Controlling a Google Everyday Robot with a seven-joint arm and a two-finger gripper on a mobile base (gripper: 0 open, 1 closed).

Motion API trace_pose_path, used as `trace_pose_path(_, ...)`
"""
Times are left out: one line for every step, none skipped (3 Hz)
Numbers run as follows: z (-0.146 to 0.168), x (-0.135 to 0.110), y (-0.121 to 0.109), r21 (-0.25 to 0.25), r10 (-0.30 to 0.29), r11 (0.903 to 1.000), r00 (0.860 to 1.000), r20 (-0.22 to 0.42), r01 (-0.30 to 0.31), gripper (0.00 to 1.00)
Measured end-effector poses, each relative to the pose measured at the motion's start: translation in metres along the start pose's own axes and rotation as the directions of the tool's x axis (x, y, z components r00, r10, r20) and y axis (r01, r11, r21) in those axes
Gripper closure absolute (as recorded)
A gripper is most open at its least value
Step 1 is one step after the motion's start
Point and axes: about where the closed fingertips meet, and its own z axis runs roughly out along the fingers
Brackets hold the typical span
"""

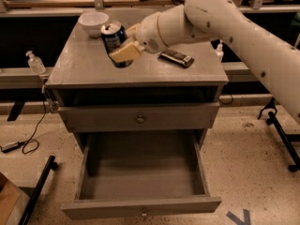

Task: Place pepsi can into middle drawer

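Camera view: gripper (123, 47) above the cabinet top, fingers (125, 53) closed on the pepsi can (113, 33), 1 pad low across its side. Middle drawer (140, 208) pulled open, well below and forward of the fingers. Risks, as judged:
- The low grip lets the can slip on descent.
- The can clips the upper drawer front (140, 118) beneath the fingers.
- An early release drops it on the top.

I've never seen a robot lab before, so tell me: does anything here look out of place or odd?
Nothing looks spilled or broken. Two things stand out: the pepsi can sits tilted in the grasp of the gripper above the cabinet top, and the middle drawer is pulled far out, showing an empty inside.
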Motion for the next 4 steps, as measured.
trace_pose_path(-0.019,0.044,0.057,-0.142,0.031,0.9891,0.998,-0.062,-0.039,1.0)
trace_pose_path(-0.037,0.08,0.109,-0.258,0.08,0.9609,0.992,-0.095,-0.102,1.0)
trace_pose_path(-0.041,0.09,0.116,-0.267,0.093,0.9564,0.99,-0.108,-0.119,1.0)
trace_pose_path(-0.034,0.091,0.117,-0.286,0.059,0.9546,0.994,-0.095,-0.084,1.0)
